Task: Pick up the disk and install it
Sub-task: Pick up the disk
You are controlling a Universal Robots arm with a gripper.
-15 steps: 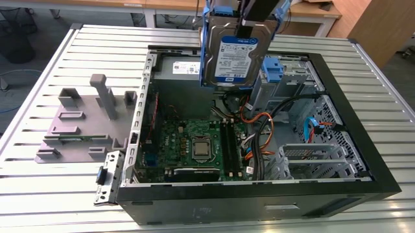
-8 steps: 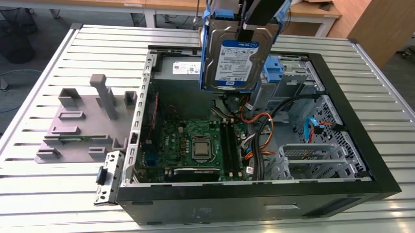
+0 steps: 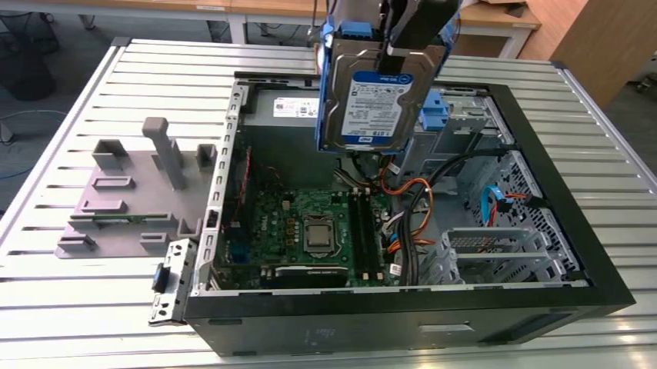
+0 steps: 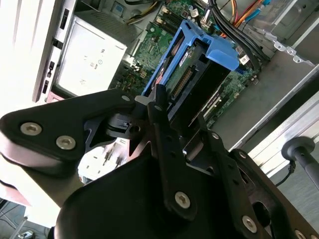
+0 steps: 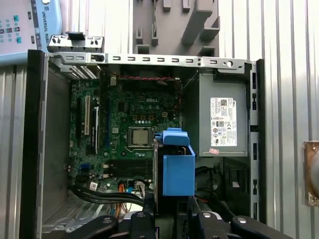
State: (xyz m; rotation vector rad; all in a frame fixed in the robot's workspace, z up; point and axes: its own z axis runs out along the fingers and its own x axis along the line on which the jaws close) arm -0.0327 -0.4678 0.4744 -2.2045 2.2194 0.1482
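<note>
Silver in its blue frame, the disk [image 3: 371, 96] hangs upright over the open computer case [image 3: 390, 327] in the exterior view, with the fingers [image 3: 419, 27] clamped on its top. In the second wrist view it hovers above the circuit board [image 4: 172, 20]. In the first wrist view it is just beside the power supply [image 5: 219, 119], where a skewed descent could snag the cables [image 5: 104, 196].

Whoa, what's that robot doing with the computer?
The robot arm's end effector is gripping the disk, a silver hard drive in a blue carrier bracket, by one edge. The disk hangs upright in the air over the open computer case, above the green motherboard. It is not yet set into the case. The grey power supply sits inside the case too.
</note>
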